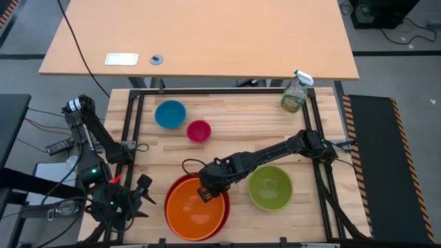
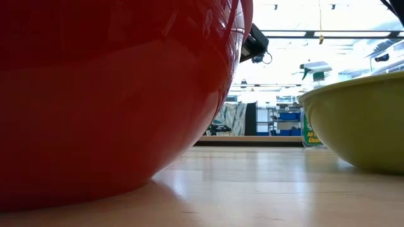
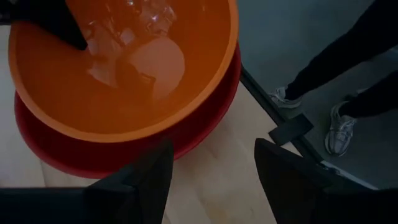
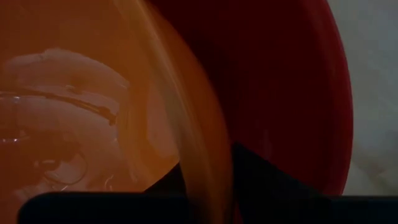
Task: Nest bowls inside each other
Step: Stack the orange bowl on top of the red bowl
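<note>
The orange bowl (image 1: 196,210) is seated inside the red bowl (image 1: 173,189), slightly tilted, its far rim pinched between the fingers of the right gripper (image 1: 207,191). The wall is seen passing between the two dark fingers in the right wrist view, so a clenched grasp on the rim is judged. Just beside the red bowl, toward the table's left edge, the left gripper (image 1: 141,196) is parked with fingers spread, nothing held.

The lime green bowl (image 1: 270,187) waits just right of the red bowl. Well beyond it sit the blue bowl (image 1: 170,114) and the magenta bowl (image 1: 198,130).

These bowls are judged light, stiff and slippery; the thin rim is the place to grip.
</note>
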